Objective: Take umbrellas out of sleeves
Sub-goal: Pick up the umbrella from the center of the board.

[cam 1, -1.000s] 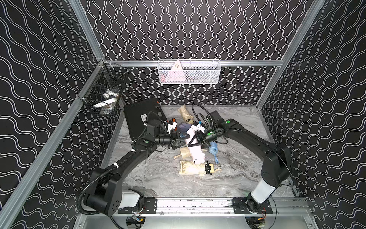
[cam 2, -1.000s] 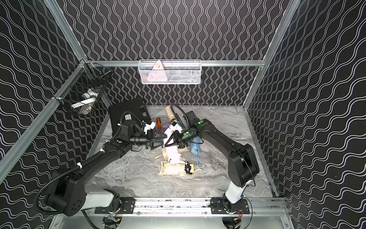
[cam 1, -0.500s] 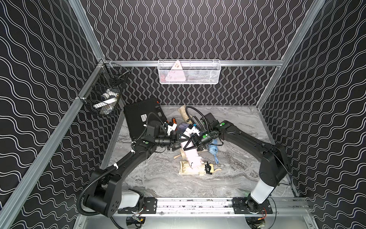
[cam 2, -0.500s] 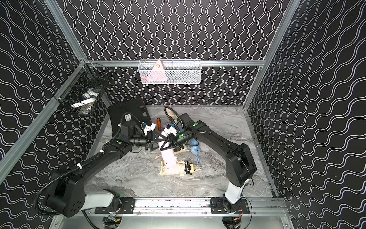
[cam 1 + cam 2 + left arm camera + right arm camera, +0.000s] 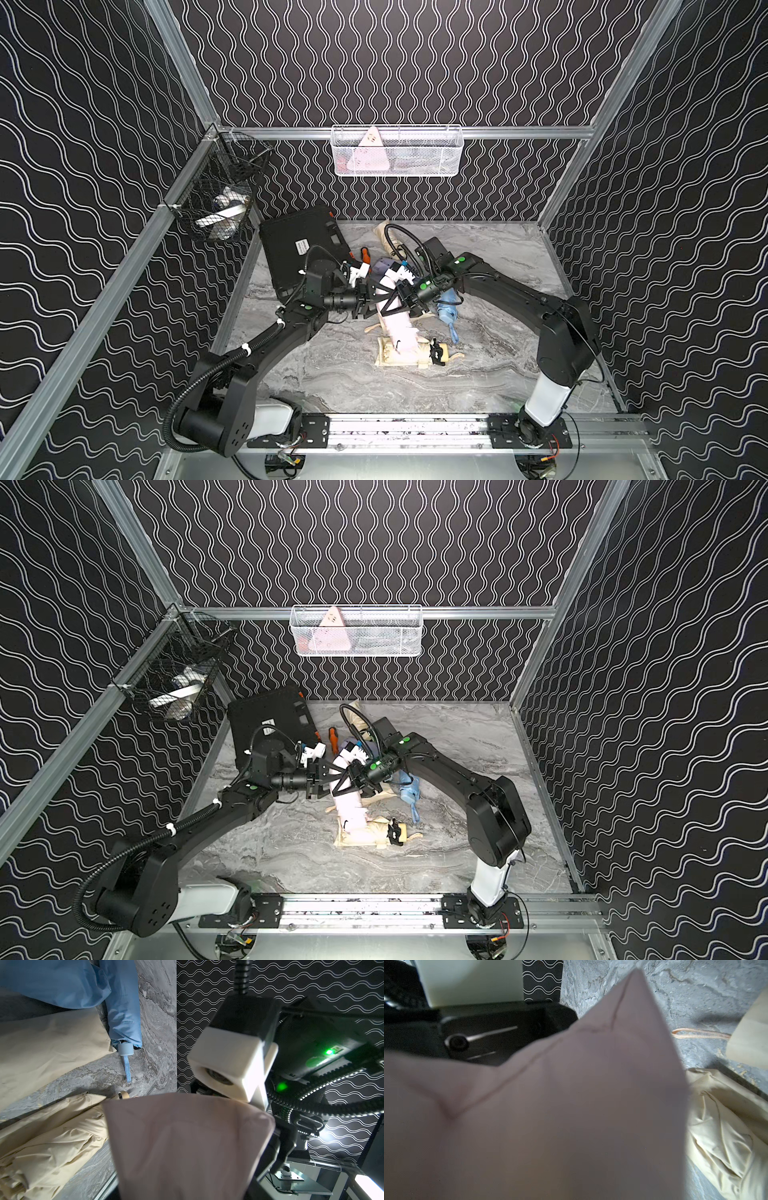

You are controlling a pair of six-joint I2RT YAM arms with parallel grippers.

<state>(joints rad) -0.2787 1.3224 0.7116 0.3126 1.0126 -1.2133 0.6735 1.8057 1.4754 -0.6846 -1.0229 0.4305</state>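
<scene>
Pink sleeve [image 5: 398, 328] slants down toward the robot's side of the tabletop [image 5: 498, 257], lower end on the cream umbrella [image 5: 388, 358]; right hand [image 5: 388, 300] clamps it, left hand [image 5: 366, 300] unclear.

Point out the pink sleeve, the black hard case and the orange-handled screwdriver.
pink sleeve [image 5: 401, 332], in a top view, on its lower half.
black hard case [image 5: 291, 237], in a top view, on its lid.
orange-handled screwdriver [image 5: 365, 252], in a top view, on the handle.
</scene>
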